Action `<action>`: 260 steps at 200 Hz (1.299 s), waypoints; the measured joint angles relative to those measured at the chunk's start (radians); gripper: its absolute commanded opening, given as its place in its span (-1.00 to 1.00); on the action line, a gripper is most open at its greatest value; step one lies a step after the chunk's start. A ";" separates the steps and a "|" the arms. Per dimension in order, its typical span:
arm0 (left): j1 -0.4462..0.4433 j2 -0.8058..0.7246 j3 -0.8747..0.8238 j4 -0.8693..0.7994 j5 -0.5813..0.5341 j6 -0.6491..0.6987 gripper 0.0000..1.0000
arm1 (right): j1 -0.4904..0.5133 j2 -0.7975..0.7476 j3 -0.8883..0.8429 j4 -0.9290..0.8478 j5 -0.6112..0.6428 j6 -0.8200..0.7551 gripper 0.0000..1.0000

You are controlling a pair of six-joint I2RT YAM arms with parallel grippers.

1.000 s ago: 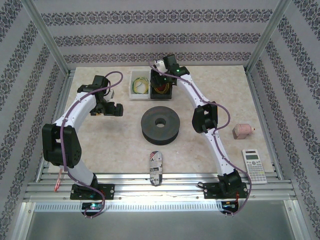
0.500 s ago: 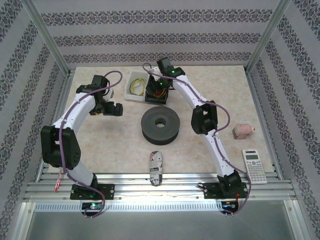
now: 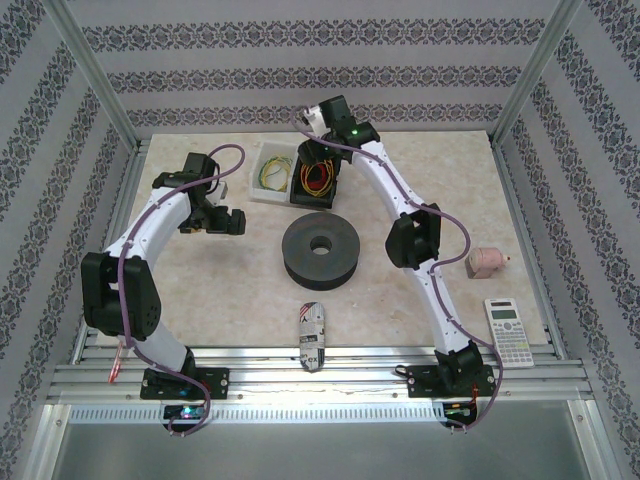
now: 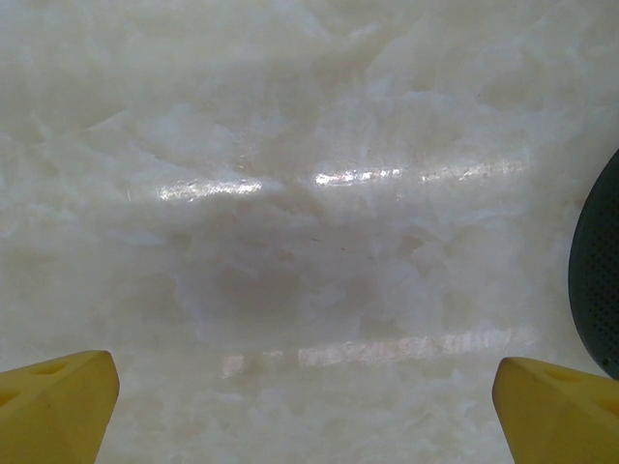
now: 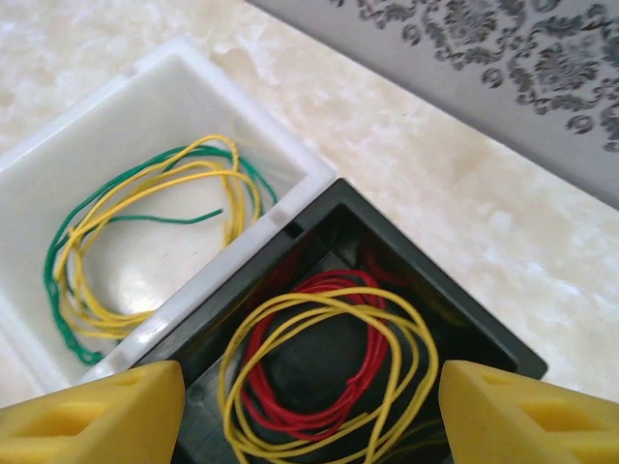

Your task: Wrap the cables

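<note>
The right hand (image 5: 309, 416) is hovering over the black bin (image 5: 447, 290) at the far side of the counter (image 4: 309, 126), fingers spread and holding nothing. The yellow cables (image 5: 319, 300) are lying coiled inside it, tangled with a red loop (more yellow wire, mixed with green, is sitting in the white bin (image 5: 261, 111) touching it). The pickup step seems to be starting. Next, the hand probably needs lowering to pinch a yellow strand alone. The left hand (image 4: 309, 406) is waiting wide open over bare counter.
</note>
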 measured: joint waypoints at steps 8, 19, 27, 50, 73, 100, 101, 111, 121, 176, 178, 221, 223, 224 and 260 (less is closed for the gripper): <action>0.000 0.000 0.000 0.000 0.000 0.000 0.99 | 0.000 0.011 0.004 0.008 0.012 0.002 0.42; 0.000 0.000 0.000 0.000 0.000 0.000 0.99 | 0.000 0.030 0.003 0.013 0.027 0.005 0.42; 0.000 0.000 0.000 0.000 0.000 0.000 0.99 | 0.000 0.046 0.003 0.013 0.034 0.008 0.42; 0.000 0.000 0.000 0.000 0.000 0.000 0.99 | 0.000 0.087 0.003 0.012 0.045 0.019 0.42; 0.000 0.000 0.000 0.000 0.000 0.000 0.99 | 0.000 0.106 0.003 0.010 0.048 0.022 0.42; 0.000 0.000 0.000 0.000 0.000 0.000 0.99 | -0.006 0.107 0.003 0.014 0.043 0.022 0.42; 0.000 0.000 0.000 0.000 0.000 0.000 0.99 | -0.006 0.107 0.003 0.014 0.043 0.022 0.42; 0.000 0.000 0.000 0.000 0.000 0.000 0.99 | -0.007 0.108 0.004 0.014 0.035 0.022 0.42; 0.000 0.000 0.000 0.000 0.000 0.000 0.99 | -0.007 0.109 0.003 0.014 0.028 0.022 0.42; 0.000 0.000 0.000 0.000 0.000 0.000 0.99 | -0.006 0.115 0.009 0.016 -0.007 0.021 0.34; 0.000 0.000 0.000 0.000 0.000 0.000 0.99 | -0.006 0.115 0.009 0.016 -0.008 0.021 0.33; 0.000 0.000 0.000 0.000 0.000 0.002 0.99 | -0.006 0.117 0.010 0.016 -0.030 0.021 0.27; 0.000 0.000 0.000 0.000 0.000 0.002 0.99 | -0.006 0.117 0.010 0.016 -0.030 0.021 0.27; 0.000 0.000 0.000 0.000 0.000 0.002 0.99 | -0.006 0.117 0.010 0.016 -0.031 0.021 0.26; 0.000 0.000 0.000 0.000 0.000 0.004 0.99 | -0.006 0.121 0.010 0.015 -0.043 0.026 0.10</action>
